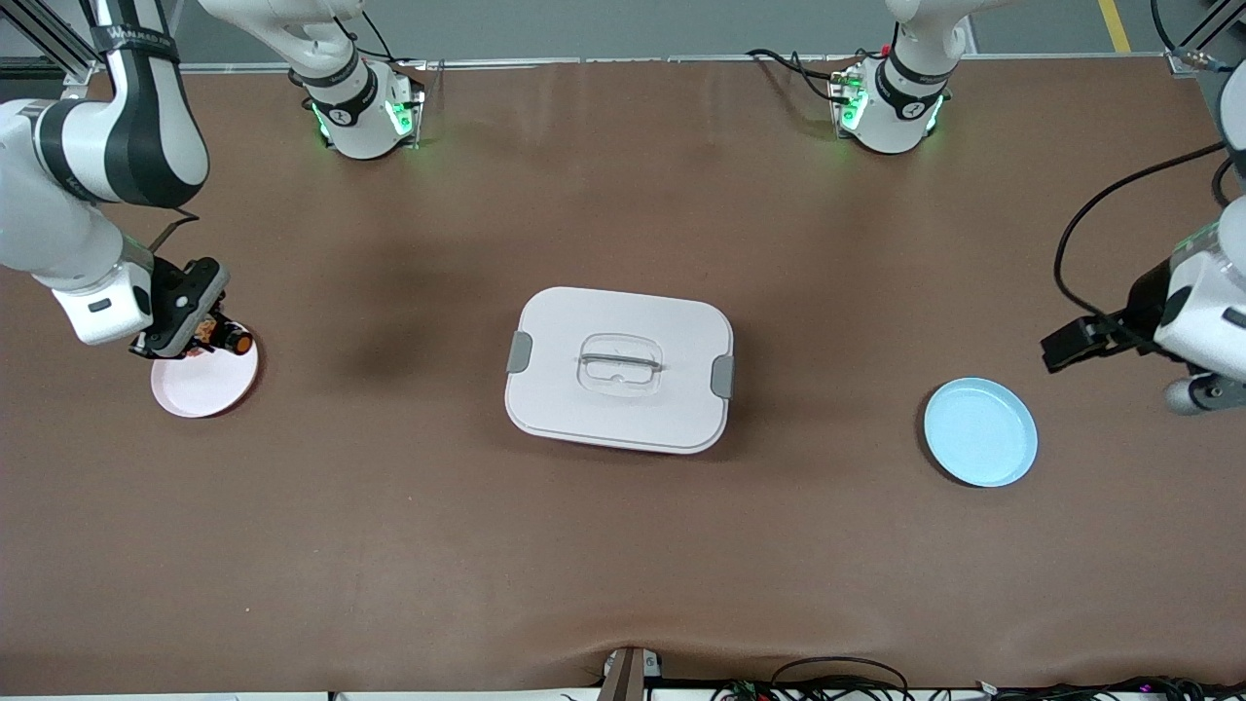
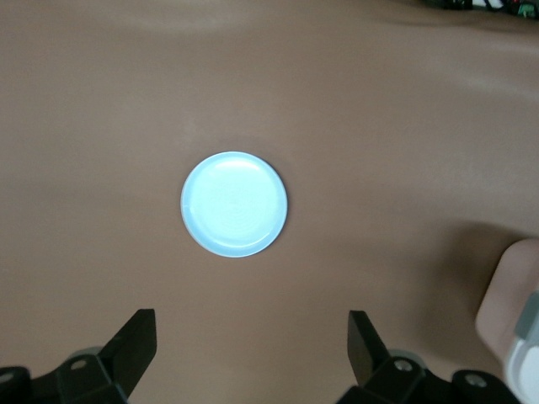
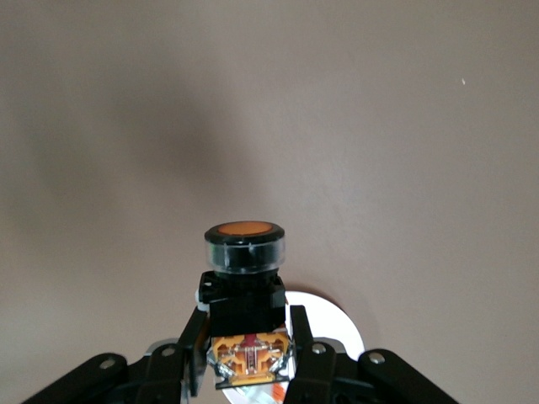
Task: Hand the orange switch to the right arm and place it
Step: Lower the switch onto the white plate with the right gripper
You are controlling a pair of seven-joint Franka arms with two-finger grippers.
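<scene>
right hand (image 1: 209, 336) is pinching the orange switch (image 1: 234, 342) between its two fingers (image 3: 305, 358), and it hangs over the edge of the pink plate (image 1: 206, 387) at the right arm's end of the surface (image 1: 623, 545). in the right wrist view the orange switch (image 3: 244, 278) sticks out from the fingertips, with its round orange cap at the free end and its black body in the grip; a part of the pink plate (image 3: 341, 324) shows just under the hand.

left hand (image 1: 1076, 343) has its fingers (image 2: 135, 345) spread wide with nothing between them. it moves through the air at the left arm's end of the surface, and the blue plate (image 1: 980, 432) lies bare on the surface far below it. the left wrist view shows the blue plate (image 2: 234, 204) between the lines of the two open fingers.

between the two hands, in the middle of the surface, a white box with a lid (image 1: 620, 368) stands closed, well apart from both plates.
</scene>
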